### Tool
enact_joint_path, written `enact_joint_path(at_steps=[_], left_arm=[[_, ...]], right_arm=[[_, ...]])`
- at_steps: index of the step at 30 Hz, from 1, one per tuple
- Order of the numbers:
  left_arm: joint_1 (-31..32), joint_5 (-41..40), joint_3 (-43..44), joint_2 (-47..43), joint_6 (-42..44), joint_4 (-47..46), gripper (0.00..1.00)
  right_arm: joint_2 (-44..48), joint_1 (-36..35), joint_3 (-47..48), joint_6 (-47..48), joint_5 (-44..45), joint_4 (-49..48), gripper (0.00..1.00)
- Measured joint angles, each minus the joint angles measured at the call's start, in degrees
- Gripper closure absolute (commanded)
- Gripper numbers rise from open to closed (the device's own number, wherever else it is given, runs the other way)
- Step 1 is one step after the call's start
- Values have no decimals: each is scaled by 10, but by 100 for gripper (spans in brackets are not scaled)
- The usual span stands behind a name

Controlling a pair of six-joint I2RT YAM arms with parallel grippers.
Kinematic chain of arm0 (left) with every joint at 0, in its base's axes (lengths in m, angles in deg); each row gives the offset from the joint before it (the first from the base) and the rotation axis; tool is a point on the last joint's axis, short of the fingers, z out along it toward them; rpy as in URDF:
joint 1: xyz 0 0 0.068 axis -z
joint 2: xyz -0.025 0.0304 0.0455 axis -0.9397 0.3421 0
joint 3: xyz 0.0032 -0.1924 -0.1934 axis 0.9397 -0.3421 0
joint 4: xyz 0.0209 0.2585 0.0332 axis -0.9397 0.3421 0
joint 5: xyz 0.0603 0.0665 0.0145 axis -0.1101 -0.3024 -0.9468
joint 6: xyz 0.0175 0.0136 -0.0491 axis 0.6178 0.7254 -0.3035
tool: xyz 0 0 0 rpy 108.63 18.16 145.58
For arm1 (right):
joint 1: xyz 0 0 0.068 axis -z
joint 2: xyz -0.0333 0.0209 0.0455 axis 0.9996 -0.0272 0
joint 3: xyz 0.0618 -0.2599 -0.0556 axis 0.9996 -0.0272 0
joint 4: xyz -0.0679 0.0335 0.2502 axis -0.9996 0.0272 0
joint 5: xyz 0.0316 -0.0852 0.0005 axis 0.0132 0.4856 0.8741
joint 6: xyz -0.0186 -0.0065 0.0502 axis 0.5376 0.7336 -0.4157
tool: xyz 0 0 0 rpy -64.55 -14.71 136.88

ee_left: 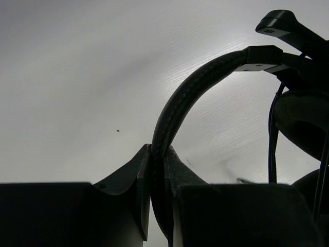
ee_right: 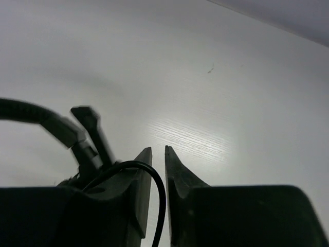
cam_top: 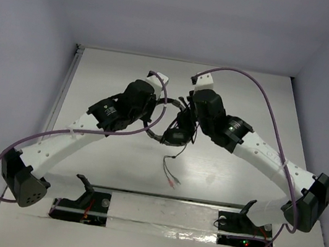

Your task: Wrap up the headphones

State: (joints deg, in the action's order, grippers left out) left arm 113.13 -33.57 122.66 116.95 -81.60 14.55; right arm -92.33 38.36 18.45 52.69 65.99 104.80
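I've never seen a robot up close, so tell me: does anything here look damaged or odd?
Yes. The cable of the headphones trails loose, and its free end seems to split into thin reddish strands with no plug visible, like bare wire. It is too small to be sure.

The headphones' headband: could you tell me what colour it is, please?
The headband is black; left wrist view shows it best.

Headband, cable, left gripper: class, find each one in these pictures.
headband (ee_left: 177, 100): left wrist view, middle of the padded arc.
cable (ee_right: 164, 200): right wrist view, loop between the fingers.
left gripper (ee_left: 157, 149): left wrist view, midway between fingertips clamping the headband.
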Motion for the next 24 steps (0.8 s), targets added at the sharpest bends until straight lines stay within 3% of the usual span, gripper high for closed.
enact_joint_path(at_steps=[7,13,18,24], left_arm=[[-1,31,9,-19,7,10,100],[-1,38,18,-27,13,19,100],[-1,3,37,-26,15,30,100],[0,-43,47,-14,15,36,100]], right_arm=[[7,43,-12,3,-62,-17,71],[17,70,-37,-2,-116,-52,73],[33,105,-59,-23,-151,-62,89],[44,119,-56,-50,-157,-55,86]])
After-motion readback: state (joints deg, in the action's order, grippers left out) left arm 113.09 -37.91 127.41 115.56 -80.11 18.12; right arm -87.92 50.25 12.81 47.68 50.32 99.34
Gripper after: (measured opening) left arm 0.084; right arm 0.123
